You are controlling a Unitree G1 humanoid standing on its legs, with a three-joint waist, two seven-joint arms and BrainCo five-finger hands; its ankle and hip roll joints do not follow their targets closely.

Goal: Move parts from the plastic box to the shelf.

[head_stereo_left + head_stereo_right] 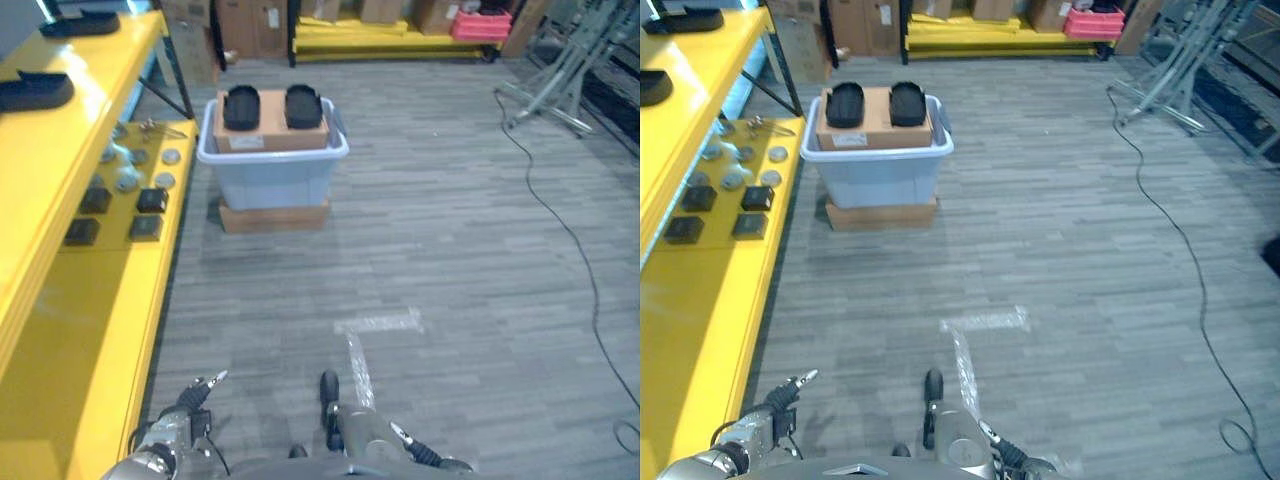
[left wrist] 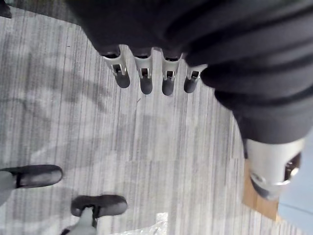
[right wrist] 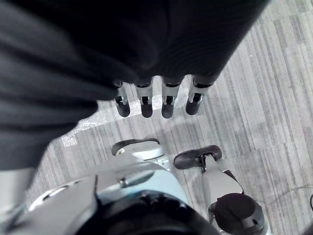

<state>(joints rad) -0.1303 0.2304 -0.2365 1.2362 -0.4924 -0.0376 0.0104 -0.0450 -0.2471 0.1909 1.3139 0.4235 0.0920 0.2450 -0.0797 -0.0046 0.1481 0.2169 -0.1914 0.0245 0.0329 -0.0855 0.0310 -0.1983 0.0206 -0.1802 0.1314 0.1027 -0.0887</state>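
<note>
Eye views: plastic box (image 1: 272,165) far ahead, two dark parts (image 1: 241,107) atop its carton, shelf (image 1: 75,215) left, within carrying reach | Left wrist: left hand (image 2: 146,73) relaxed, empty | Right wrist: right hand (image 3: 156,100) relaxed, empty, hanging ready.

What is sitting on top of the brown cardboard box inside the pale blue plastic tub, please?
Two black moulded parts lie side by side on the brown cardboard box, which fills the pale blue plastic tub. Whatever lies under that box stays hidden.
</note>
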